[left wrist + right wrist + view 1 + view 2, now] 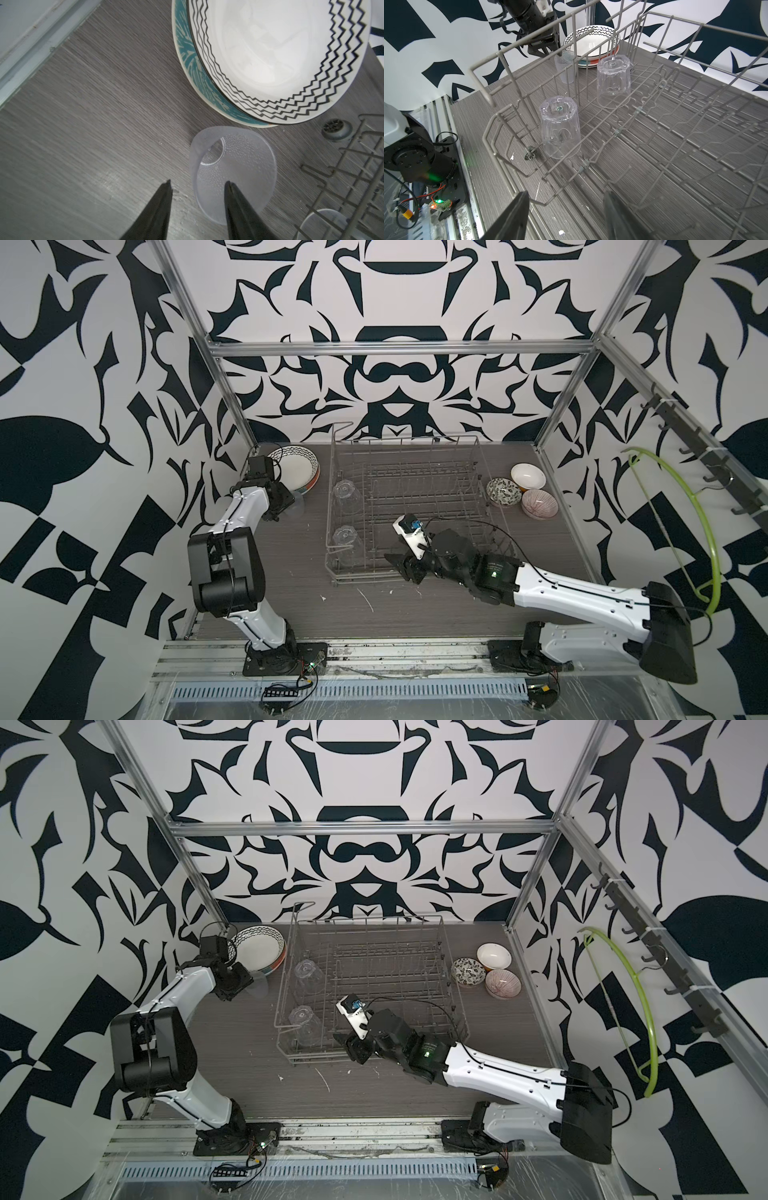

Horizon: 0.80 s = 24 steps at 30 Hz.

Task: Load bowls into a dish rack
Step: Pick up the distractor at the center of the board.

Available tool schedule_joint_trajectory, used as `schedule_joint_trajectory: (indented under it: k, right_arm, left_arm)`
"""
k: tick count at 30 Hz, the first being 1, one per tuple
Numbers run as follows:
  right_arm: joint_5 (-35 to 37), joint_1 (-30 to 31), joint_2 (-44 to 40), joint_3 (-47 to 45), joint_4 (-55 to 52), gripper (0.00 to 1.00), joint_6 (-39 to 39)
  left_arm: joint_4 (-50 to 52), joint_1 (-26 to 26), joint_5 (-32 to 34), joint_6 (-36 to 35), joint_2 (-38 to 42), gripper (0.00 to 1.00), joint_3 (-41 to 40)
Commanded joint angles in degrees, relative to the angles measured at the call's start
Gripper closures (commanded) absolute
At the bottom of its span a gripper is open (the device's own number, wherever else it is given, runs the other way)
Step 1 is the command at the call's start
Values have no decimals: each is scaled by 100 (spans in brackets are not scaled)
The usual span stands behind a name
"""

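Right end effector (566, 193) spread, empty, at dish rack (415, 440) | left end effector (198, 181) spread astride frosted cup (234, 158) | bowls (503, 492) unloaded; next: reach them.

The left arm (226, 531) rises from its base at the front edge of the table (299, 605), folds sharply at the elbow and reaches toward the far left corner. Its left gripper (198, 181) points downward with the jaws apart. The right arm (573, 593) stretches low from the front right corner toward the table's middle, wrist rolled onto its side. The right gripper (566, 193) holds its jaws wide apart.
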<state>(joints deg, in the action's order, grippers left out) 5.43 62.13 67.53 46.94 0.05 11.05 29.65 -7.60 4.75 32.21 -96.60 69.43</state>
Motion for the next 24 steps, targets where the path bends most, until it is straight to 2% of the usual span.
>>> schedule_joint_trajectory:
  k: [1, 5, 11, 19, 24]
  right_arm:
    - [133, 52, -89, -115, -386, 38, 93]
    - [178, 47, -139, -146, -376, 38, 85]
    - [215, 49, -109, -142, -384, 38, 99]
    - [312, 54, -173, -156, -445, 38, 96]
    - [396, 48, -299, -227, -421, 38, 107]
  left_arm:
    - [4, -5, -118, -83, -183, 54, 201]
    - [-19, -8, -146, -85, -331, 57, 203]
    - [-10, -10, -185, -136, -454, 68, 204]
    - [-8, -6, -270, -170, -424, 99, 102]
    - [110, -9, -281, -144, 48, 100, -60]
